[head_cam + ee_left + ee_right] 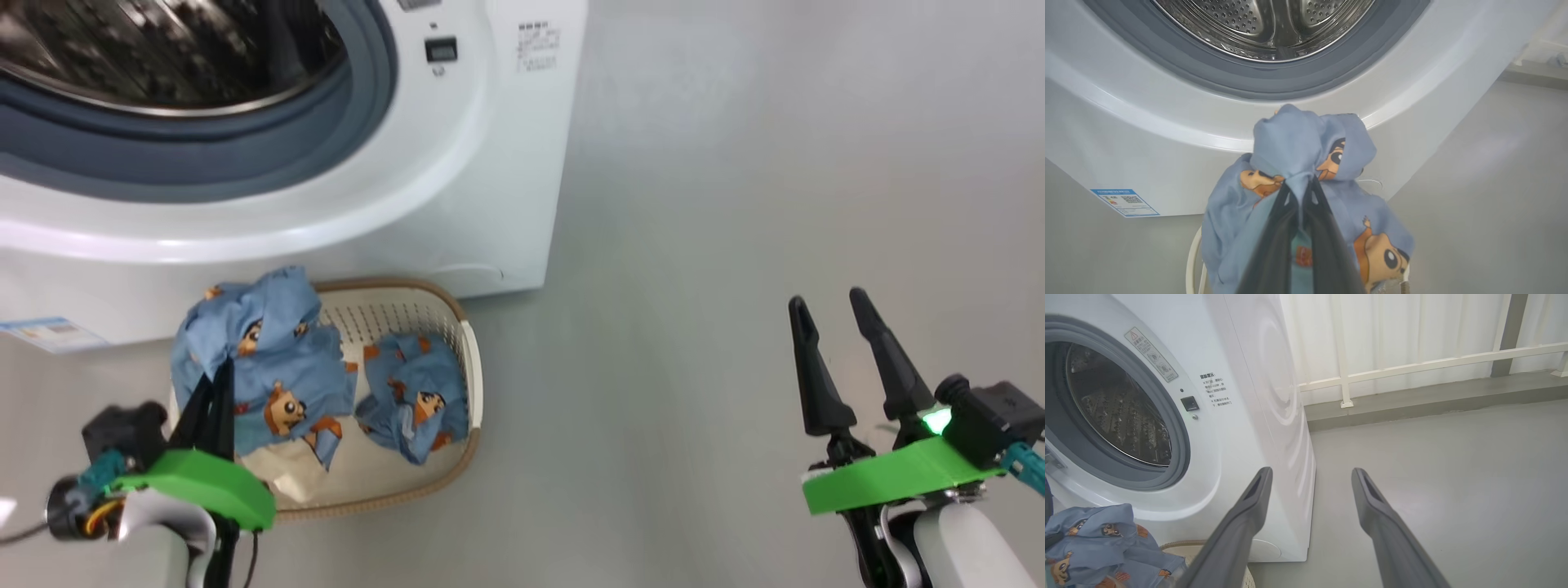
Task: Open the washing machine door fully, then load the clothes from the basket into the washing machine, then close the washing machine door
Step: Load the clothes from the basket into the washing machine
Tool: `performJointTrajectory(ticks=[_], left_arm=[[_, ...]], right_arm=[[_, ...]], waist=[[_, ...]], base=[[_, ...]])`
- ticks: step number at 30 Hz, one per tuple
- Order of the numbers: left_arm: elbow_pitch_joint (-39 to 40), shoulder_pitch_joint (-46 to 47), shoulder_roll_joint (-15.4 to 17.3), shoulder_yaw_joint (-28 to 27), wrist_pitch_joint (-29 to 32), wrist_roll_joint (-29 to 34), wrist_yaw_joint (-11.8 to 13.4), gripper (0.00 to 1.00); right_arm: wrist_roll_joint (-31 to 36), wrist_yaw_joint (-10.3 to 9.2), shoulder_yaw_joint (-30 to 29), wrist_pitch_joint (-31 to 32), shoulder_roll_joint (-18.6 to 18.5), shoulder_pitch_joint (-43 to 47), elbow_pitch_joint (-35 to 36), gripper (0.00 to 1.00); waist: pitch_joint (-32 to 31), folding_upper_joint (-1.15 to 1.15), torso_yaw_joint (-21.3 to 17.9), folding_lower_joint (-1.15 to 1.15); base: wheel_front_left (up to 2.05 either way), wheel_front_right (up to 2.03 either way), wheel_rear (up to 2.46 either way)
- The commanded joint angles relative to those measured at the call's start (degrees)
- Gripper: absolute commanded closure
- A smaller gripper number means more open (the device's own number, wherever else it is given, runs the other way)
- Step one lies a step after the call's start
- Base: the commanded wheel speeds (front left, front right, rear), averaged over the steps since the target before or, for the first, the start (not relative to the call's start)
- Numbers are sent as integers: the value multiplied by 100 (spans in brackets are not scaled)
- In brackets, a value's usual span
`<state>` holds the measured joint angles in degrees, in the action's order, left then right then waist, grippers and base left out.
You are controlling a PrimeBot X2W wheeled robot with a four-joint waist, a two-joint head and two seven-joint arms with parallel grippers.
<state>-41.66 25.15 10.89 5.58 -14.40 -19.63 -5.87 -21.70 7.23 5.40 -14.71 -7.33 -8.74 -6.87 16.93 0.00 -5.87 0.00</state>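
Clothes [261,351]: two blue printed pieces. The first piece [1290,139] is raised above the basket [472,359], bunched and pinched at an upper fold by the left gripper [1300,184], whose jaws are closed on the cloth. Its lower part drapes over the basket's left half; whether the hem touches the basket floor cannot be told. The second piece [412,400] lies crumpled inside the basket, on the right side, against the wall.

Basket stands on the floor [735,245], just in front of the washer [490,163], below its opening. The steel drum [1265,24] is exposed, ringed by a grey gasket [245,155]. A blue sticker [49,333] sits low on the washer front, left of the basket.

Right gripper [826,298] is well apart from basket and washer, over bare floor to the right, jaws spread wide and holding nothing. In the right wrist view a white railing [1412,367] runs along a raised ledge beyond the washer.
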Motion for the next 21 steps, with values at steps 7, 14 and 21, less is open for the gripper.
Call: performJointTrajectory(ticks=[7,14,21], left_arm=[[993,-776,-118,-575,-60,325,-96,100],[1691,-1300,-368,-846,-60,449,-126,100],[2340,-1790,-623,-1141,-60,533,-136,100]], right_arm=[[-46,25,12,-29,-108,398,83,0],[-49,25,-81,-29,-127,572,112,0],[-50,25,-169,-29,-125,686,154,0]], waist=[[-767,0,253,0],[-906,0,347,0],[-924,0,420,0]], base=[[0,0,0],[0,0,0],[0,0,0]])
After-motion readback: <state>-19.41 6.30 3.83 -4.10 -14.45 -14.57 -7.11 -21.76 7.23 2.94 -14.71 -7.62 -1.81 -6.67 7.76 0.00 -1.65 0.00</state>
